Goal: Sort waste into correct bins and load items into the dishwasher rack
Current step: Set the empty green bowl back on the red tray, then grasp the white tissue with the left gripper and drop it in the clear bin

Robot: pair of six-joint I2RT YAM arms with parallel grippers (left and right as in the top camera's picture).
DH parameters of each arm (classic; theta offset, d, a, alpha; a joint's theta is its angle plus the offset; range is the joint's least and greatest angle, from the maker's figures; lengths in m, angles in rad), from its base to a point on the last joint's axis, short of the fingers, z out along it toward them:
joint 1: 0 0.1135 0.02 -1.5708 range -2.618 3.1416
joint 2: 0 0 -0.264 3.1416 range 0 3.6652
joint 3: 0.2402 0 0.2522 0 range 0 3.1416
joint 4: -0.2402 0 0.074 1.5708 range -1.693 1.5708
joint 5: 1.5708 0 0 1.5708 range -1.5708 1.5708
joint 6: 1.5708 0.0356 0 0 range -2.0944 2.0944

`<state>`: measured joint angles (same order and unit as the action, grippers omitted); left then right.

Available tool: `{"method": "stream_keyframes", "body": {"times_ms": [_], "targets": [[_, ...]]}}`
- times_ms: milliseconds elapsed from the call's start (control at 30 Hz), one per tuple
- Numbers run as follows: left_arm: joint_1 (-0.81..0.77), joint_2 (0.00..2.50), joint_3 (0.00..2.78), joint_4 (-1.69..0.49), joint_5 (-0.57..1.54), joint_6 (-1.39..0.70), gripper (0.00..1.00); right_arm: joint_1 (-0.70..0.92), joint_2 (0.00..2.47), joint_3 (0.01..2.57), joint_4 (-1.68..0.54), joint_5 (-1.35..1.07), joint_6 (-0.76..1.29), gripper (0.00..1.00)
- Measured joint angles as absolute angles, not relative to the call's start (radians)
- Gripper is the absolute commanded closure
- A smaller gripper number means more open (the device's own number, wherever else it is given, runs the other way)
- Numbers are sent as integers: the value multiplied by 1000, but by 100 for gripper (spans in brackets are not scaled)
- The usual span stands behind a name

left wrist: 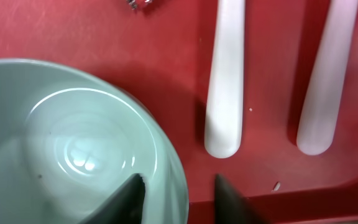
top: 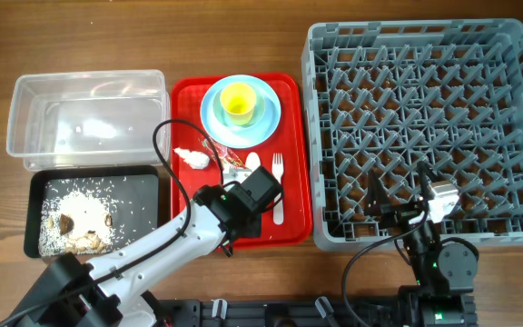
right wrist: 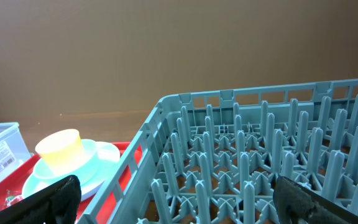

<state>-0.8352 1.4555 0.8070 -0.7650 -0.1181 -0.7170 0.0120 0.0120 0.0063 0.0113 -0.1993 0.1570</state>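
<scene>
My left gripper (top: 248, 218) is low over the front of the red tray. In the left wrist view it (left wrist: 179, 196) is open and straddles the rim of the mint-green bowl (left wrist: 73, 143), with one finger inside and one outside with a gap. The arm hides the bowl in the overhead view. The white spoon (top: 253, 164) and fork (top: 278, 186) lie beside it; their handles show in the left wrist view (left wrist: 225, 93) (left wrist: 328, 81). The yellow cup (top: 239, 102) stands on the pale blue plate (top: 216, 116). The tissue (top: 192, 157) and the wrapper (top: 230, 162) lie on the tray. My right gripper (right wrist: 179, 199) is open and empty above the dishwasher rack (top: 316, 136).
The red tray (top: 184, 91) sits between the bins and the rack. The clear tub (top: 25, 100) is at the back left. The black tray (top: 34, 213) in front of it holds food scraps and rice crumbs (top: 84, 222). The rack's upright pegs (right wrist: 241, 168) stand under the right gripper.
</scene>
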Motion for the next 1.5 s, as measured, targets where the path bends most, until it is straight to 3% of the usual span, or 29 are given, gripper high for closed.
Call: {"method": "stream_keyframes", "body": {"times_ms": [233, 333, 467, 633, 1133, 1267, 1500], "targets": [[-822, 1454, 963, -847, -143, -717, 51, 12, 12, 6, 11, -199, 157, 0], [-764, 1447, 1058, -848, -196, -717, 53, 12, 12, 6, 11, -199, 157, 0], [-557, 1449, 1071, -830, -247, -741, 56, 12, 12, 6, 11, -199, 157, 0], [-416, 1531, 1070, -811, -262, -792, 57, 12, 12, 6, 11, -199, 157, 0], [-403, 1761, 1063, -737, -242, -814, 67, 12, 12, 6, 11, -199, 157, 0], [-403, 1768, 1063, -714, -241, -819, 96, 12, 12, 6, 11, -199, 157, 0], [-403, 1768, 1063, -714, -241, -822, 96, 12, 12, 6, 11, -199, 157, 0]]}}
